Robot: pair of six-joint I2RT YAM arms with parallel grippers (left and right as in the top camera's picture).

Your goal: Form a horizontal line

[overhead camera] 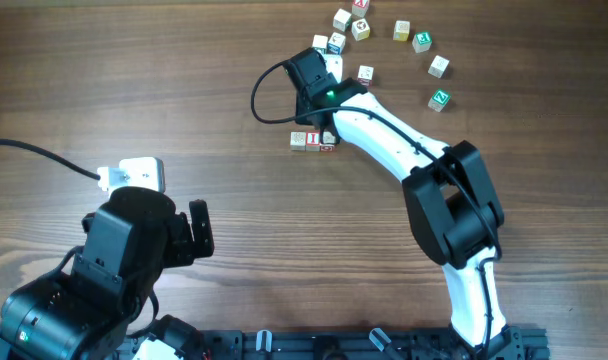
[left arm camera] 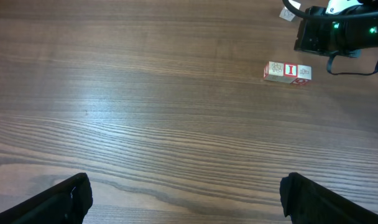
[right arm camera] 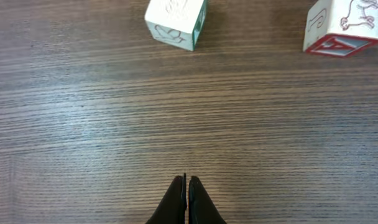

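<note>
**Three cubes in a horizontal line [overhead camera: 313, 141] on the tabletop [overhead camera: 184, 90]**

The letter cubes are seen touching edge to edge. Just beyond the line, the right end effector [right arm camera: 187, 183] is held pressed together, empty. The left end effector [left arm camera: 186, 196] is spread wide, well apart from the line.

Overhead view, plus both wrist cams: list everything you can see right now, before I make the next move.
horizontal line: three cubes, pale wood with green, red, red marks, mid-table, touching in a row
loose cubes: about ten, pale with green, teal or red marks, scattered near the top edge, just right of centre
table: one, brown wood grain
cable loop: one, black, beside the right wrist
left cable: one, black, running off the left edge
left gripper: open, black, over bare table
right gripper: shut, black, facing two loose cubes
</note>
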